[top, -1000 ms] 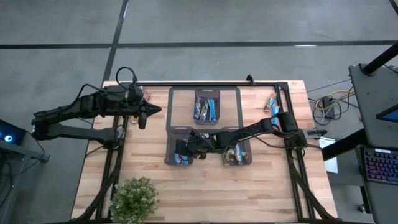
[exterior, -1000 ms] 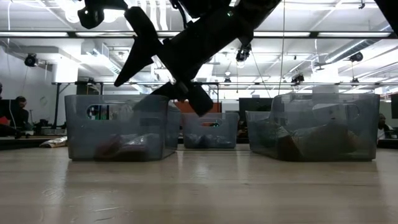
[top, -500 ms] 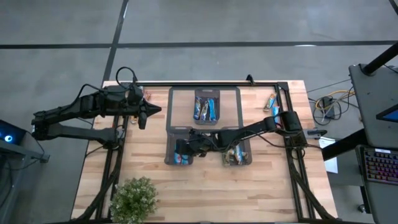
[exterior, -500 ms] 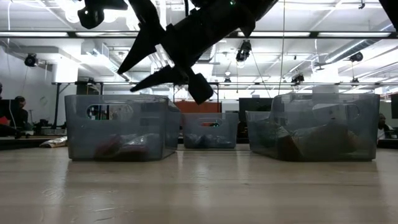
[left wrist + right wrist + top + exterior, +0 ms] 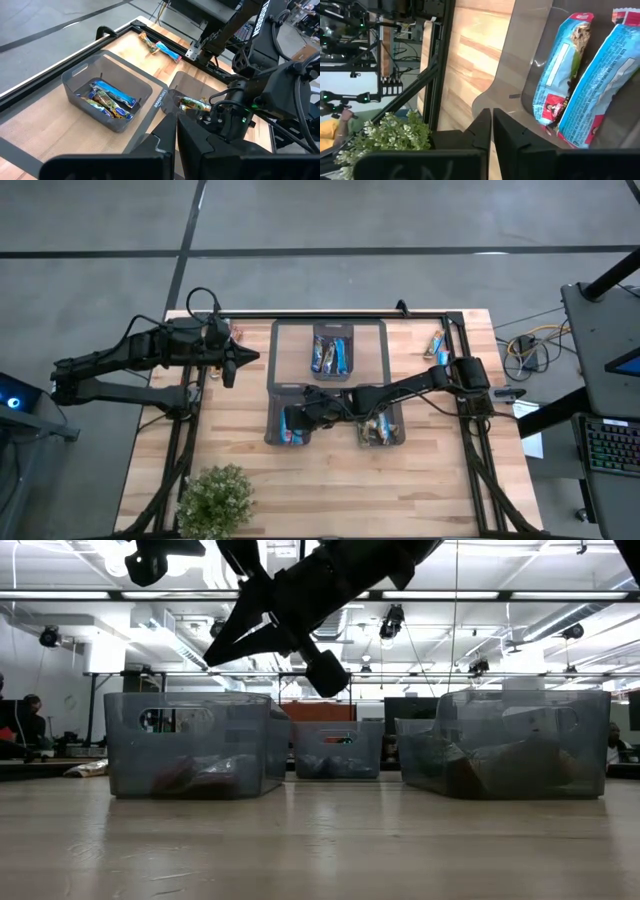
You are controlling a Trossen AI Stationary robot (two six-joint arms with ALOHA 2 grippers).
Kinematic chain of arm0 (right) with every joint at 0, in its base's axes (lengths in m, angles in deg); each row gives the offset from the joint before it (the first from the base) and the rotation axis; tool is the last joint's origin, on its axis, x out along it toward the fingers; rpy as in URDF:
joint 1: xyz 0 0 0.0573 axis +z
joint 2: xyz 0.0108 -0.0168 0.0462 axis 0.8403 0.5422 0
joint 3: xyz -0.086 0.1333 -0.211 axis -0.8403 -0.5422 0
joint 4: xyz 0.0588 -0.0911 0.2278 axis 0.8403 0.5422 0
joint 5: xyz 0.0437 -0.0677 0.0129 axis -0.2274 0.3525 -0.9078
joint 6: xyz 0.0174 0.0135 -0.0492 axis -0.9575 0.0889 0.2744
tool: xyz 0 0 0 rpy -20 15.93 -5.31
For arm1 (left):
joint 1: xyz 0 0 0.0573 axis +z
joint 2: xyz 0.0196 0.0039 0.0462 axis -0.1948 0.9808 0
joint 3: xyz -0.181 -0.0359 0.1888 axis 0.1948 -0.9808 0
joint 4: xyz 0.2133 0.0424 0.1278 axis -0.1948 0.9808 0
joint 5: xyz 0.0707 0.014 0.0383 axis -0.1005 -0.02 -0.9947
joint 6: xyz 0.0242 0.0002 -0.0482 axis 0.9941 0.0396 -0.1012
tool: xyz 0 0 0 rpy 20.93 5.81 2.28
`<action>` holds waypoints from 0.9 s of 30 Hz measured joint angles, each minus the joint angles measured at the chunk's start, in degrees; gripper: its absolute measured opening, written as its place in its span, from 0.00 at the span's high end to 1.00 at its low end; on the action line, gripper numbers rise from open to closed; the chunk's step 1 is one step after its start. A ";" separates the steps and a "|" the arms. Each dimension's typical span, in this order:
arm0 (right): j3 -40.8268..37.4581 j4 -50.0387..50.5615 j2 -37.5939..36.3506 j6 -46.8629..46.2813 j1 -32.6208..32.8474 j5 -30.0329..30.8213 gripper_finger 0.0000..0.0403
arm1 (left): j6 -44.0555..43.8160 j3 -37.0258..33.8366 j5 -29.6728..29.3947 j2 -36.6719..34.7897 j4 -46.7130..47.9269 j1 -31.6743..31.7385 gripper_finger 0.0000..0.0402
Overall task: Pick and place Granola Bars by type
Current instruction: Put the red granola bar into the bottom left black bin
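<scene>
Three grey see-through bins stand on the wooden table. The far bin (image 5: 333, 350) holds mostly blue granola bars (image 5: 107, 97). The near-left bin (image 5: 274, 412) holds red-and-blue bars (image 5: 562, 75). The near-right bin (image 5: 400, 430) holds brownish-gold bars (image 5: 192, 104). My right gripper (image 5: 491, 116) is shut and empty, above the near-left bin (image 5: 190, 745). My left gripper (image 5: 243, 358) is shut and empty, waiting left of the bins.
A few loose bars (image 5: 437, 340) lie at the table's far right edge beside the right arm's base. A potted plant (image 5: 215, 498) stands at the near left. A black frame rail (image 5: 330, 314) runs along the far edge.
My right gripper has risen above the near-left bin and drawn a little toward the table's right. In the low view its fingertips have come together.
</scene>
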 joint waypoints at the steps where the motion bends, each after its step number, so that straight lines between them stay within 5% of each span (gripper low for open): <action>1: 0.00 0.02 0.00 0.30 0.00 0.00 0.98 | 0.00 -0.01 0.00 0.00 0.00 -0.01 1.00; 12: -0.02 0.31 -1.05 1.75 -0.09 0.06 0.98 | 0.01 -0.01 -0.01 0.00 0.00 0.00 1.00; 27: 0.00 14.09 -17.14 13.68 -0.39 6.66 0.98 | 0.08 -0.01 -0.01 -0.02 0.00 0.00 1.00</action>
